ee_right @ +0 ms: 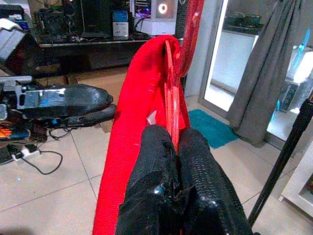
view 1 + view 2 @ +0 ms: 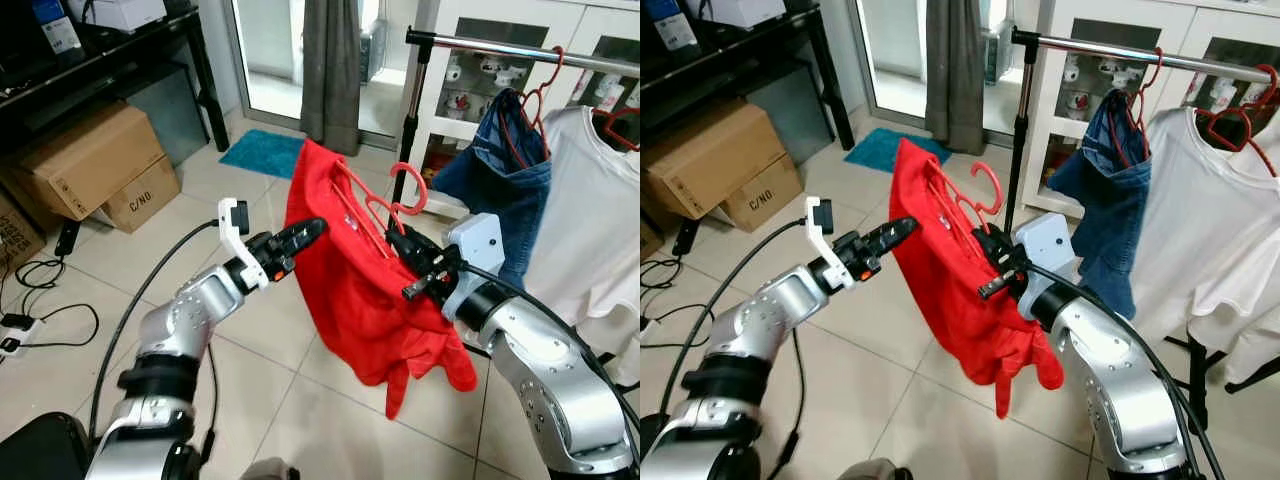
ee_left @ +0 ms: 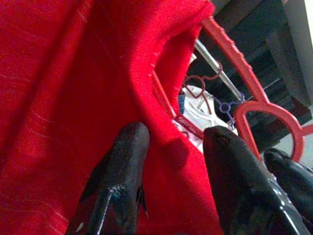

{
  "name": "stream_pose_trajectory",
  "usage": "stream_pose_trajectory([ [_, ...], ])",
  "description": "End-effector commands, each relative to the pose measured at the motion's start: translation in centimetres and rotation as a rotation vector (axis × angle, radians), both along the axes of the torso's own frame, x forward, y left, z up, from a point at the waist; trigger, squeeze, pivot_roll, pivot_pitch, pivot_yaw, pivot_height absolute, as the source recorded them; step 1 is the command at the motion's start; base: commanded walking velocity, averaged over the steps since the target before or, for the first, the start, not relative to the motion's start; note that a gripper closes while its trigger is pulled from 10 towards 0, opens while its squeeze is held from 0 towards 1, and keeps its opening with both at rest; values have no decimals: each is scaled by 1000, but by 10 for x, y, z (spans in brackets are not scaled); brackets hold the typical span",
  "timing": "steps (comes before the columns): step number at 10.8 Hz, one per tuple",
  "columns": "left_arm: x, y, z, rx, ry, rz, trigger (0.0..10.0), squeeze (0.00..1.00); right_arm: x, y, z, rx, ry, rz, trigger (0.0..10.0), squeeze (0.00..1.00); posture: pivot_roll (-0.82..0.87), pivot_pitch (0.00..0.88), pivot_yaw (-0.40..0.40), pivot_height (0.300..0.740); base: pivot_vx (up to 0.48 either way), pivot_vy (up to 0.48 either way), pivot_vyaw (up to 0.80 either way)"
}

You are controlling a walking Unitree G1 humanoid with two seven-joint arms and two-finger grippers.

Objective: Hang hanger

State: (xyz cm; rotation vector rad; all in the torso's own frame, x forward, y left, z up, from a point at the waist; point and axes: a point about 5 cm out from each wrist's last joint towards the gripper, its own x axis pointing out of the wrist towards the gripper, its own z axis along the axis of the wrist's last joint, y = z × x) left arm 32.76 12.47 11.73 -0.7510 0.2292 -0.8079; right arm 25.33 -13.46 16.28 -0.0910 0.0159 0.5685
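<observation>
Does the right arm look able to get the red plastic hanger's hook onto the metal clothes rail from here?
Probably yes: the right gripper pinches the red plastic hanger, and the metal clothes rail above looks bare near its end.

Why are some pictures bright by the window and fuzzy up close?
Left eye view: daylight through the glass door washes it out, while the red shirt stays sharp. Left wrist view: the left gripper is so close that its fingers look soft. Right wrist view: the right gripper is blurry; the window glares.
</observation>
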Motion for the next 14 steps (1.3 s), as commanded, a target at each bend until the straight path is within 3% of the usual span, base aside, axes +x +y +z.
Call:
stream_pose_trajectory([
  [1,4,-1,5,-13,-18,-5,10000,0,-1,5,16,17,-61,35,0,0,71,0,73,740,0,0,0],
  [3,12,-1,-6,53,44,37,10000,0,0,7,18,14,-66,44,0,0,68,0,77,740,0,0,0],
  [6,19,-8,0,41,17,13,10000,0,1,8,20,14,-73,47,0,0,64,0,84,740,0,0,0],
  [7,23,-11,2,51,13,10,6902,0,2,9,20,12,-76,48,0,0,63,0,87,740,0,0,0],
  [8,25,-11,2,44,13,24,2980,0,2,9,20,11,-78,48,0,0,63,0,88,740,0,0,0],
  [9,26,-11,2,44,14,31,0,0,2,9,21,13,-80,48,0,0,65,0,89,740,0,0,0],
  [14,25,-7,-2,82,-6,133,0,0,1,10,17,7,-65,55,0,0,69,0,82,740,0,0,0],
])
